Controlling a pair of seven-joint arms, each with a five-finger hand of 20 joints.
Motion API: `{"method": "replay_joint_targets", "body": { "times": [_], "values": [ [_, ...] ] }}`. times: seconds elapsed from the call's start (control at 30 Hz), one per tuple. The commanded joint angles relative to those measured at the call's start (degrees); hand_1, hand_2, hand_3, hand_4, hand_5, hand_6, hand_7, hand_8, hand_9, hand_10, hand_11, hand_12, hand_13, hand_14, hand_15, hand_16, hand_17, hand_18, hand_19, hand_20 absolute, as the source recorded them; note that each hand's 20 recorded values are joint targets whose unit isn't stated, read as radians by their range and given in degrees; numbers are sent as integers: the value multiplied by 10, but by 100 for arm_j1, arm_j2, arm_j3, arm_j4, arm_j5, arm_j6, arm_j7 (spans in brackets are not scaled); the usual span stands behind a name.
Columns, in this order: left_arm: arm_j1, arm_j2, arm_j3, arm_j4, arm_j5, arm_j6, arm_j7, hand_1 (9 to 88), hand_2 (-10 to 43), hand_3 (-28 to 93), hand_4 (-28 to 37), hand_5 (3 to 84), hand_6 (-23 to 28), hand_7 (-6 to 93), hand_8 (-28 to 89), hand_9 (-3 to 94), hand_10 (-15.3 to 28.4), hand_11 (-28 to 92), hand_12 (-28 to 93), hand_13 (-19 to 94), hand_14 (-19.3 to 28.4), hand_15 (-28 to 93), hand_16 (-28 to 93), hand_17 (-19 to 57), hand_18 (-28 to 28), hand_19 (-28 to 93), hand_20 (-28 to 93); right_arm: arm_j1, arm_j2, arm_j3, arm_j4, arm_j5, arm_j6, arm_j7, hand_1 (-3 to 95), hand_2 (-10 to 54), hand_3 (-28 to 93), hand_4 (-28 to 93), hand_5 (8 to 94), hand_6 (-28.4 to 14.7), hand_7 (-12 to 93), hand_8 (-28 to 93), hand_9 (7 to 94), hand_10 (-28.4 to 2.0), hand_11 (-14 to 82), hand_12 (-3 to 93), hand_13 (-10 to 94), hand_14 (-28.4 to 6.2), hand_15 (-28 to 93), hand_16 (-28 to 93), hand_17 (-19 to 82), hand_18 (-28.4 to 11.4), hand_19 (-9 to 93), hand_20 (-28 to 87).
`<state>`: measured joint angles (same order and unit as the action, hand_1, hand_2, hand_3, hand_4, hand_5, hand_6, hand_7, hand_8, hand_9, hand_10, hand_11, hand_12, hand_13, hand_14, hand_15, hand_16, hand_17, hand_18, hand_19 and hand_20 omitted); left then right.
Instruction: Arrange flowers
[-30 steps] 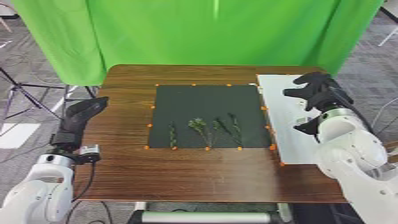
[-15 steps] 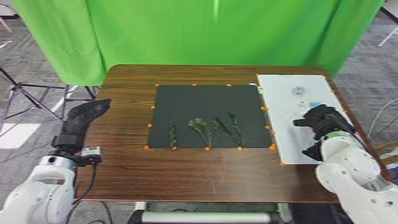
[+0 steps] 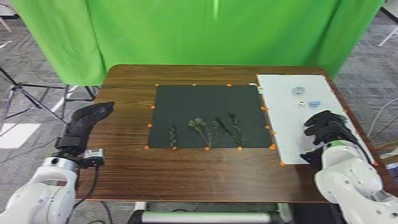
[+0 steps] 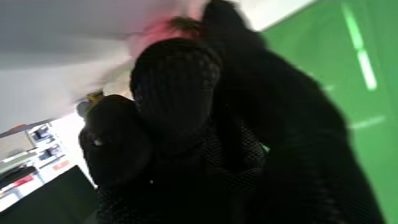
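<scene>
My right hand (image 3: pixel 327 129) is over the lower part of the white board (image 3: pixel 290 120), near its right edge. A pale blue-green flower (image 3: pixel 298 90), a blue one (image 3: pixel 314 104) and a small pale one (image 3: pixel 301 104) lie on that board. Several green stems lie along the near part of the dark mat, among them a leafy one (image 3: pixel 197 123) and a thin one (image 3: pixel 173 134). In the right wrist view, a blurred pinkish-red shape (image 4: pixel 158 34) is beyond my right hand (image 4: pixel 191 125); whether it is held is unclear. My left hand (image 3: pixel 89 119) is open above the table's left side.
The dark mat (image 3: pixel 209 100), edged with orange dots, takes up the middle of the brown table (image 3: pixel 213 172). A green curtain (image 3: pixel 204 35) hangs behind the table. The left wrist's cable runs over the table's near left corner.
My right hand has moved back over the white board toward the table's near edge, uncovering the flowers there. The left hand has shifted slightly; the green stems lie as before.
</scene>
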<state>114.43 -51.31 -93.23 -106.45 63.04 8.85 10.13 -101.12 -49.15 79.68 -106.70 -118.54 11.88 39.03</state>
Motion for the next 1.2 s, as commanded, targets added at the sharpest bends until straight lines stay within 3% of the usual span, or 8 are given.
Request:
{"method": "replay_joint_targets", "body": {
  "times": [0.03, 0.27, 0.4, 0.5, 0.63, 0.73, 0.97, 1.2],
  "values": [
    [13, 1, -9, -31, 31, -102, -71, 281, -2, 652, -200, 437, 55, 140, -71, 395, 132, 195, 101, 319, 153, 82, -6, 38, 89, 31, 119, -68, 50, -183, -59, -288, 533, -229, 737, -73, 515, -106, 746, -27, 162, 122, 797, -130, 58, 351, 899, -22, 520, 309, 652, -55, 900, 411],
    [61, 143, -128, -59, -58, -74, -75, 281, -1, 653, -200, 438, 55, 140, -71, 395, 132, 195, 101, 319, 153, 82, -7, 38, 89, 33, 120, 714, 292, -683, -525, -149, 707, -693, 722, -94, 539, -114, 784, -25, 152, 95, 839, -131, 58, 358, 912, -20, 509, 319, 663, -57, 895, 428],
    [117, 267, -245, -38, -338, -131, -88, 281, -1, 653, -200, 439, 55, 140, -71, 397, 132, 195, 101, 320, 153, 82, -7, 37, 89, 34, 119, 1775, 247, -1619, -475, 139, 535, -1118, 721, -95, 539, -116, 790, -25, 154, 92, 844, -135, 57, 360, 912, -20, 509, 321, 664, -58, 896, 429],
    [232, 326, -381, -48, -610, -21, -80, 280, -1, 655, -200, 440, 56, 141, -72, 397, 133, 195, 101, 320, 153, 83, -7, 38, 90, 34, 119, 2706, -10, -2520, -200, 491, 307, -1459, 720, -95, 538, -117, 790, -23, 155, 89, 845, -137, 56, 362, 912, -20, 509, 323, 664, -58, 896, 430],
    [293, 272, -512, -45, -732, 204, 0, 278, 3, 650, -203, 441, 56, 141, -72, 399, 134, 196, 101, 321, 153, 83, -7, 37, 90, 35, 119, 3704, -604, -3540, 282, 737, -4, -1916, 720, -95, 537, -119, 791, -22, 158, 87, 843, -137, 53, 362, 913, -20, 509, 324, 664, -58, 897, 431],
    [191, 215, -375, -17, -811, 385, 103, 274, 5, 649, -205, 444, 57, 142, -72, 403, 134, 198, 101, 322, 153, 83, -7, 38, 89, 35, 119, 4148, -1082, -4007, 587, 812, -132, -2134, 719, -95, 537, -119, 791, -21, 159, 85, 844, -135, 52, 362, 913, -20, 511, 325, 664, -58, 897, 432],
    [-62, 201, -66, 67, -605, 263, 106, 250, 15, 649, -225, 448, 57, 141, -73, 406, 135, 198, 99, 322, 154, 83, -8, 38, 89, 34, 119, 4730, -1824, -4658, 1202, 789, -309, -2367, 714, -95, 541, -119, 793, -18, 164, 81, 845, -134, 50, 361, 916, -19, 514, 327, 665, -60, 904, 432],
    [-142, 171, 54, 69, -642, 282, 156, 235, 18, 655, -247, 447, 56, 141, -72, 406, 135, 197, 99, 321, 154, 83, -7, 38, 89, 35, 119, 4669, -2361, -4695, 1709, 920, -759, -2433, 712, -95, 545, -121, 792, -17, 166, 76, 847, -134, 47, 356, 918, -19, 517, 328, 666, -60, 911, 430]
  ]
}}
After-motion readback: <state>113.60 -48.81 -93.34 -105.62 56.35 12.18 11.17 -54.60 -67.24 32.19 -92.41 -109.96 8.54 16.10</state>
